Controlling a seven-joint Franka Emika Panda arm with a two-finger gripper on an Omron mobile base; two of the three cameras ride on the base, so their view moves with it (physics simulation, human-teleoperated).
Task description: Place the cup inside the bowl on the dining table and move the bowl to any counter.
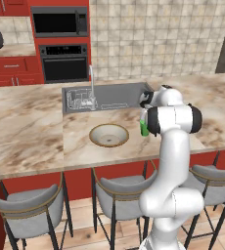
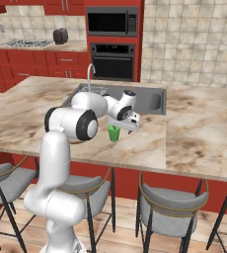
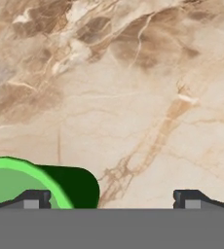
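Note:
The green cup (image 1: 144, 128) stands upright on the dining table (image 1: 26, 132), in front of the sink and a short way right of the bowl (image 1: 109, 135). The bowl is empty. My gripper (image 2: 126, 124) hangs just above the cup (image 2: 114, 133), pointing down, and my arm hides part of the cup in the left base view. Looking down from the hand, the jaws of my gripper (image 3: 113, 200) stand wide open. The cup (image 3: 16, 182) lies at the lower left, under the left fingertip (image 3: 33, 199) rather than centred between the two. The counter (image 1: 11, 50) runs along the back wall.
A steel sink (image 1: 114, 95) with a faucet (image 1: 91, 80) is set into the table behind the bowl. Grey stools (image 1: 122, 188) stand along the near edge. A dark toaster (image 2: 60, 35) sits on the back counter beside a stove (image 2: 24, 43).

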